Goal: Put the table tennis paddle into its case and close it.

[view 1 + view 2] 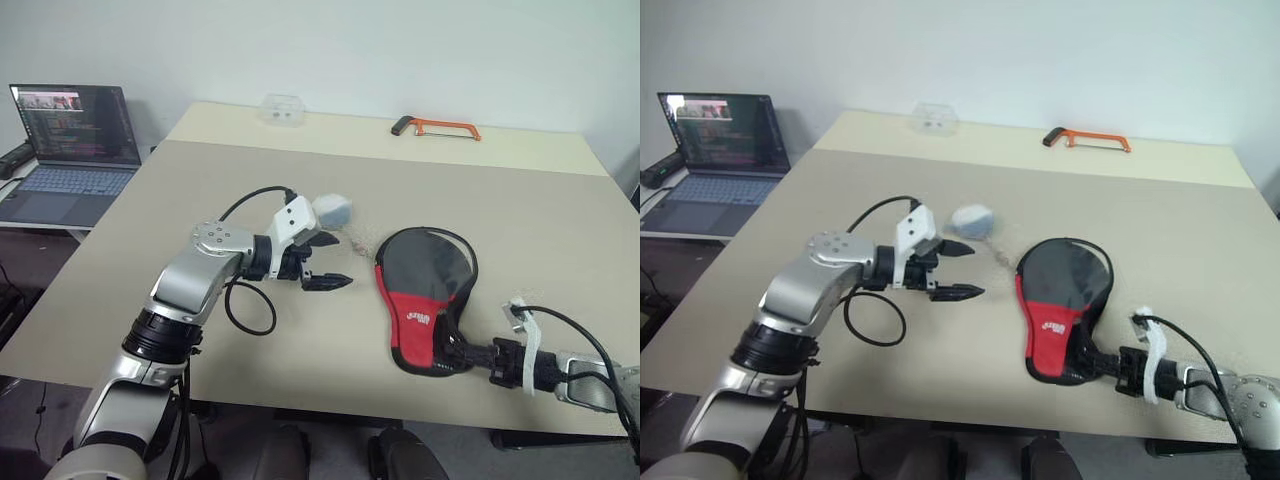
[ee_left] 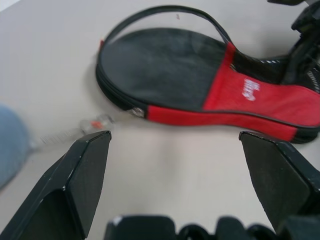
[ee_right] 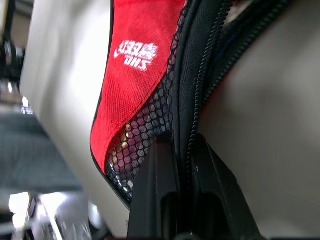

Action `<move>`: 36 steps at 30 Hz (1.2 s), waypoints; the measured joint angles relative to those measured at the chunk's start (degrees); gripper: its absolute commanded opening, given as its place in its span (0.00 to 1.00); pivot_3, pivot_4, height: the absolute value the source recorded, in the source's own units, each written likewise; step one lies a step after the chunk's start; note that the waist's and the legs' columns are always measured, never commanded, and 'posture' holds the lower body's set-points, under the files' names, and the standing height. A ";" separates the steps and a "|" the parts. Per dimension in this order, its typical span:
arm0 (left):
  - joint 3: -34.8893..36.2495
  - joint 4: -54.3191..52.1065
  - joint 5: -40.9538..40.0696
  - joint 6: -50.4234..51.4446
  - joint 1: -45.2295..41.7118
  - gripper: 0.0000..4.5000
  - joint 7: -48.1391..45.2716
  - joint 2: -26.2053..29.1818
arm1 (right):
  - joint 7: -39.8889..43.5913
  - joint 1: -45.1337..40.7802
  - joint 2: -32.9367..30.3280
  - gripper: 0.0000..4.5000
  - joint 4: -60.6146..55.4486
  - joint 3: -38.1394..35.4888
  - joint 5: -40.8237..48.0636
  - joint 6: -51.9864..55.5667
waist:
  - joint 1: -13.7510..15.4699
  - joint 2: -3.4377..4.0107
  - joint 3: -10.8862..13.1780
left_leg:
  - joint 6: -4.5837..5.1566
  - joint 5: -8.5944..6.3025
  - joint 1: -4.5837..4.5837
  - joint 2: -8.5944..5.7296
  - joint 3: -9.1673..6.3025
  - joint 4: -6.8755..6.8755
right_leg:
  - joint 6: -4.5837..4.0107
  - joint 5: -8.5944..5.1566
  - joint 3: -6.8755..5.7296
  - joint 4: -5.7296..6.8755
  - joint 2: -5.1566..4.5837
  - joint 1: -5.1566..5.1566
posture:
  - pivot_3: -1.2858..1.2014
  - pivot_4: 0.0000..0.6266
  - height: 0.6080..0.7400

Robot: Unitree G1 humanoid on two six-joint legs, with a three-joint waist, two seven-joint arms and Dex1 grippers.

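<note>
The case (image 1: 425,290), a black pouch with a red panel and white logo, lies flat on the table (image 1: 520,215) right of centre. Its zipper flap stands open around the round end (image 2: 165,10). The table tennis paddle is hidden. My right gripper (image 1: 456,353) is shut on the case's zipper edge (image 3: 187,85) at the narrow end, beside the mesh pocket (image 3: 145,135). My left gripper (image 1: 338,262) hovers open left of the case, with nothing between its fingers. The grey-white fluffy ball charm (image 1: 333,211) rests on the table just beyond it, on a thin chain (image 2: 75,132).
An orange hacksaw (image 1: 437,127) and a clear plastic box (image 1: 282,108) lie at the far edge of the table. An open laptop (image 1: 75,150) stands on a lower desk to the left. The table's near edge runs just under my right gripper.
</note>
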 measured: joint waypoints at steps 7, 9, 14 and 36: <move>-0.22 0.28 0.04 -0.01 0.00 1.00 -0.27 0.06 | 6.77 3.53 -1.88 0.01 -4.66 2.13 -4.40 -1.34 | -0.13 0.00 0.00 | 0.00 0.00 0.04 0.02 -0.08 0.00 | -0.13 -0.08 -0.09 0.13 0.11 -0.01 | 0.52 0.24 1.00; -0.22 0.28 0.04 0.00 0.00 1.00 -0.31 0.09 | 8.17 4.49 -2.16 0.01 -5.63 2.38 -5.34 -1.58 | -0.13 0.00 0.00 | 0.00 0.00 0.05 0.02 -0.10 0.01 | -0.17 -0.10 -0.12 0.18 0.13 -0.01 | 0.52 0.24 1.00; -0.22 0.28 0.06 0.00 -0.01 1.00 -0.66 0.16 | 10.93 6.26 -3.21 0.01 -7.17 3.13 -6.62 -2.17 | -0.13 -0.01 0.00 | 0.00 0.00 0.09 0.02 -0.12 0.02 | -0.20 -0.12 -0.13 0.26 0.14 -0.01 | 0.52 0.24 1.00; -0.31 0.31 0.83 -0.01 -0.28 1.00 -0.98 -0.26 | 15.66 4.64 -4.72 0.78 -8.21 1.88 -8.83 -2.48 | -1.09 -0.04 0.02 | 0.00 0.01 0.16 0.05 -0.06 0.09 | 0.03 -0.24 0.01 0.35 0.12 0.01 | 0.52 0.24 1.00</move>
